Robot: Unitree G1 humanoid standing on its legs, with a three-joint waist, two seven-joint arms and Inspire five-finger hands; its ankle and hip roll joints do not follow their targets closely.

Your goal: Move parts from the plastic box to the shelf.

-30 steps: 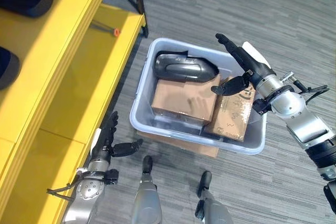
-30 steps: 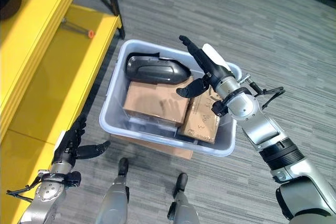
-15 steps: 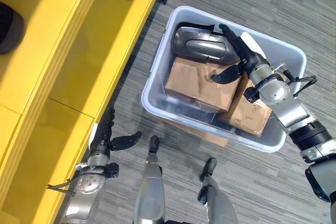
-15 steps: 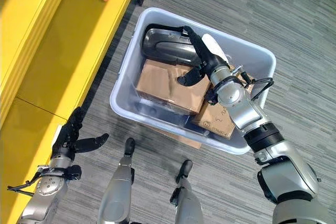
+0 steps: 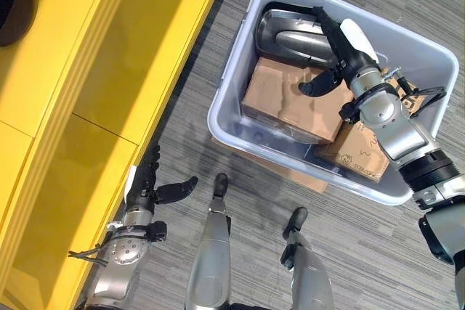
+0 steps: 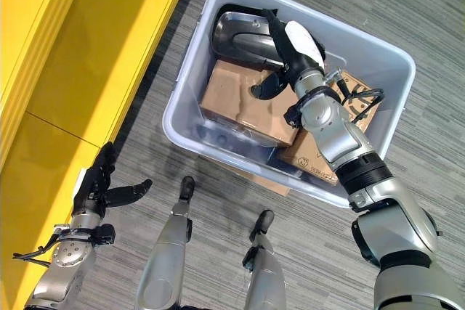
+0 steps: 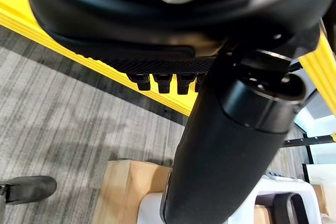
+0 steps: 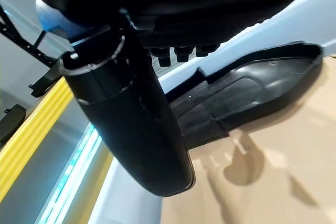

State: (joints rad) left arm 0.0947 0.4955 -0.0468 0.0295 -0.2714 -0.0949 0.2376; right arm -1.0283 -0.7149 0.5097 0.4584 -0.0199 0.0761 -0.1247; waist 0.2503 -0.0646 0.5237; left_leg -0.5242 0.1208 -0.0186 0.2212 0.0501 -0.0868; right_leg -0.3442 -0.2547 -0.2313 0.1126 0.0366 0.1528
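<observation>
A translucent grey plastic box (image 5: 227, 99) stands on a cardboard box beside the yellow shelf (image 5: 109, 56). A black moulded part (image 5: 290, 38) lies at the box's far end, with two cardboard boxes (image 5: 280, 99) in front of it. My right hand (image 5: 341, 49) reaches into the box, open. Its straight fingers hover above the black part (image 8: 252, 93) and its thumb (image 8: 131, 124) is spread over the cardboard. Low by the shelf's front edge, my left hand (image 5: 142, 194) hangs open and holds nothing.
A second cardboard box (image 5: 363, 154) leans in the box's right side. A cardboard box stands under the plastic box. A dark rounded object (image 5: 14, 5) sits on the shelf's upper level. Grey carpet surrounds the box.
The camera has shifted. My right hand has moved from above the box's right side down to just above the black part. The left hand has moved sideways and slightly down.
</observation>
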